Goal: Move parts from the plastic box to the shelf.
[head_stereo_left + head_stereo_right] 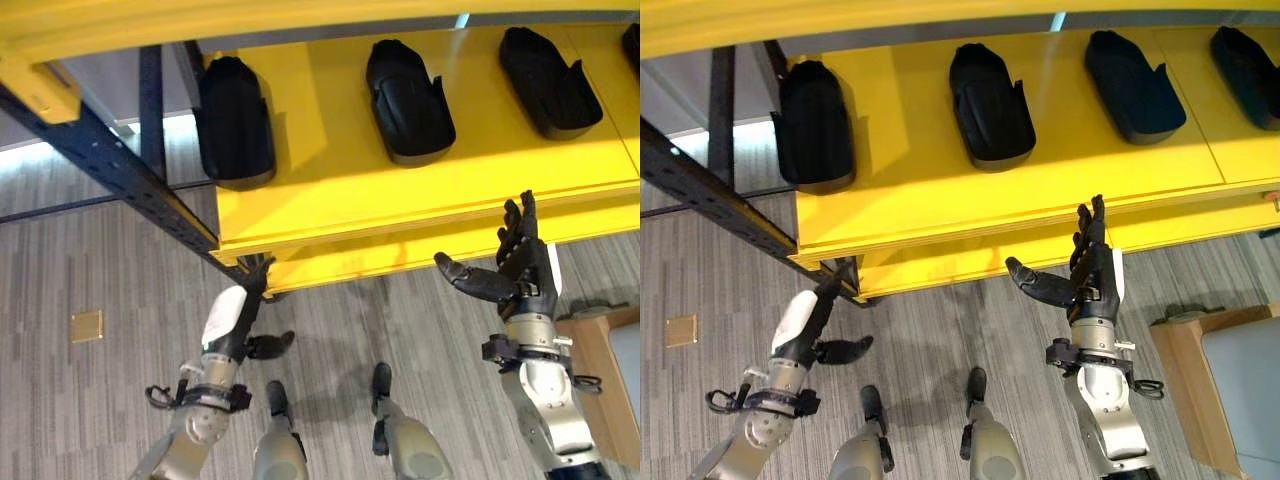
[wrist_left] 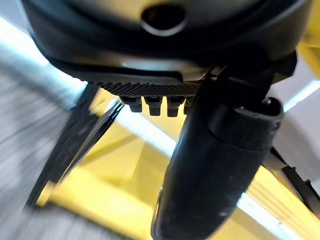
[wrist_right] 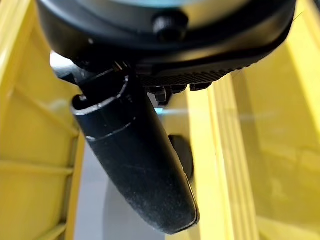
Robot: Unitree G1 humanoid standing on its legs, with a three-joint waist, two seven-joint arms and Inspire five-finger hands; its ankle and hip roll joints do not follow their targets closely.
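Yellow shelf [image 1: 330,190] already carries black parts [image 1: 408,100], and your right robot hand [image 1: 522,268], nearer the plastic box [image 1: 628,375], hangs open and empty below its edge, as does the left robot hand [image 1: 232,322].

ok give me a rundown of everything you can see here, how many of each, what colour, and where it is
Parts: four in view, black, in a row on the yellow shelf board.
Shelf: one, yellow boards on a dark blue frame, above and ahead of both hands.
Box: one, tan wall with a grey inside, on the floor at the right edge.
Floor plate: one, brass-coloured square, set in the grey floor at left.
Left hand: dark with a white cover, empty, fingers straight, below the shelf's front corner.
Right hand: dark, empty, fingers straight, raised at the shelf's front edge.
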